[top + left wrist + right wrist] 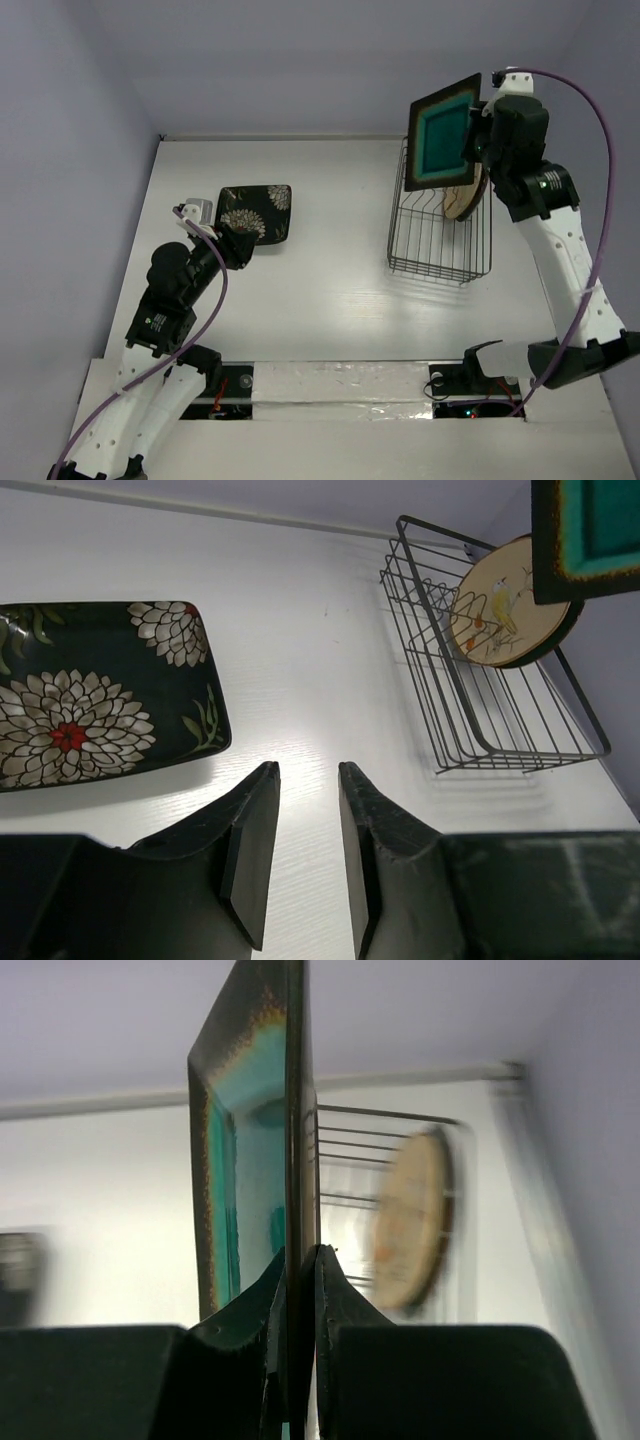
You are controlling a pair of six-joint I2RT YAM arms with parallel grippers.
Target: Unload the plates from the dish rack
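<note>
My right gripper (476,140) is shut on the rim of the square dark-rimmed teal-centred plate (441,132) and holds it upright above the dish rack (440,232); in the right wrist view the plate (245,1150) stands edge-on between my fingers (300,1270). A round tan plate with a bird picture (462,200) leans in the rack's far end, also in the left wrist view (500,605). A black flower-patterned plate (254,214) lies flat on the table at left. My left gripper (240,250) is open and empty just near that plate (90,695).
The white table (320,290) is bounded by a back wall and a left wall. The rack (480,680) stands at the table's right side. The arm bases sit at the near edge.
</note>
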